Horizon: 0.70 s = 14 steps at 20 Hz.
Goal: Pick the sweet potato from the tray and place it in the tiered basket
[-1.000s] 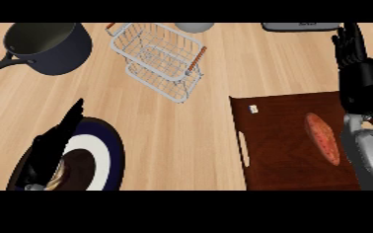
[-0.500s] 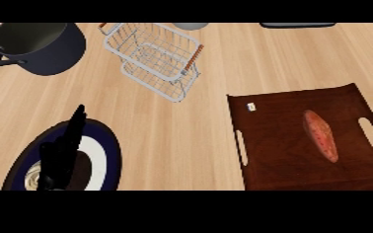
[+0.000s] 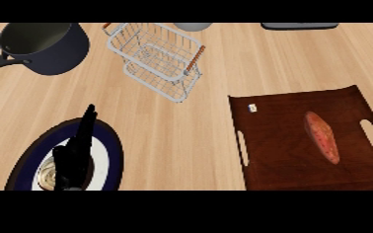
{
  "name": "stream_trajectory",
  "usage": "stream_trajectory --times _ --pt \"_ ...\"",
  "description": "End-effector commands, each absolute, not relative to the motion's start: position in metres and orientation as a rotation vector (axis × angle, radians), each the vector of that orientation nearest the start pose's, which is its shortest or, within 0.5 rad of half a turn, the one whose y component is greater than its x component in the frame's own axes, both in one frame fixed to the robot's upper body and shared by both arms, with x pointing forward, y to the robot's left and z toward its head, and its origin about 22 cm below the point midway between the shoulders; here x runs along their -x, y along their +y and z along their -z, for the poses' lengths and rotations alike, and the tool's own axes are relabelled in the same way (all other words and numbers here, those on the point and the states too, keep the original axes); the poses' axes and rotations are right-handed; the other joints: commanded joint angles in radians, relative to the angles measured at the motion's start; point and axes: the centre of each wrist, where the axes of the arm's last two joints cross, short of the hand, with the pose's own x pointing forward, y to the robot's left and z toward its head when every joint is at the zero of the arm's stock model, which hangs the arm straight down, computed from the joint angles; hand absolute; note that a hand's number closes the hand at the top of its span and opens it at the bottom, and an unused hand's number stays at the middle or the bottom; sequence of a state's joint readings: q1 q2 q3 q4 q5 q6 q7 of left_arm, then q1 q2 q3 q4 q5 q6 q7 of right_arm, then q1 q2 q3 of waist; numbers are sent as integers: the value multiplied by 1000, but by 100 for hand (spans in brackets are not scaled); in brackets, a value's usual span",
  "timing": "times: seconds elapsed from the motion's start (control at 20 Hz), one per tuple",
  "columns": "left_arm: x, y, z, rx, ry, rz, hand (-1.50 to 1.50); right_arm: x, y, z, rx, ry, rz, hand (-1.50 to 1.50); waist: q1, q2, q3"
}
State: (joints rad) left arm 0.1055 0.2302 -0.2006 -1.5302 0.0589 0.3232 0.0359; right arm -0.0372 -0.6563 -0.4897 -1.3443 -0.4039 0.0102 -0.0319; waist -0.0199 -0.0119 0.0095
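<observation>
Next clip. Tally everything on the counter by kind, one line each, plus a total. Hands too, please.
Sweet potato: 1
Tray: 1
Tiered basket: 1
Dark pot: 1
Plate: 1
Round cream-coloured thing on the plate: 1
Grey round object at the far edge, cut off: 1
Dark flat object at the far edge, cut off: 1
Left hand: 1
Total: 9

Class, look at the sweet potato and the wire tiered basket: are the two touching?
Apart. The head view shows the sweet potato lying on the dark tray, with bare counter between the tray and the tiered basket.
</observation>
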Motion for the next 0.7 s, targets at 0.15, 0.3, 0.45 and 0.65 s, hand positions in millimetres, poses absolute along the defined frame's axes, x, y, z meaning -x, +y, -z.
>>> stream_trajectory --times 0.15,0.3,0.45,0.65 --pt "-195 249 48 -279 -1285 -10 0 -200 -475 -144 526 -1308 -256 -150 -16 6 -16" --pt "-198 254 50 -291 -1287 -1 0 -203 -455 -157 603 -1219 -439 -150 -8 9 -16" --pt "-199 247 45 -261 -1301 12 0 -210 -431 -183 698 -1139 -548 -150 9 9 -14" --pt "-205 244 49 -279 -1316 19 0 -206 -415 -186 817 -1061 -572 -150 11 12 -11"
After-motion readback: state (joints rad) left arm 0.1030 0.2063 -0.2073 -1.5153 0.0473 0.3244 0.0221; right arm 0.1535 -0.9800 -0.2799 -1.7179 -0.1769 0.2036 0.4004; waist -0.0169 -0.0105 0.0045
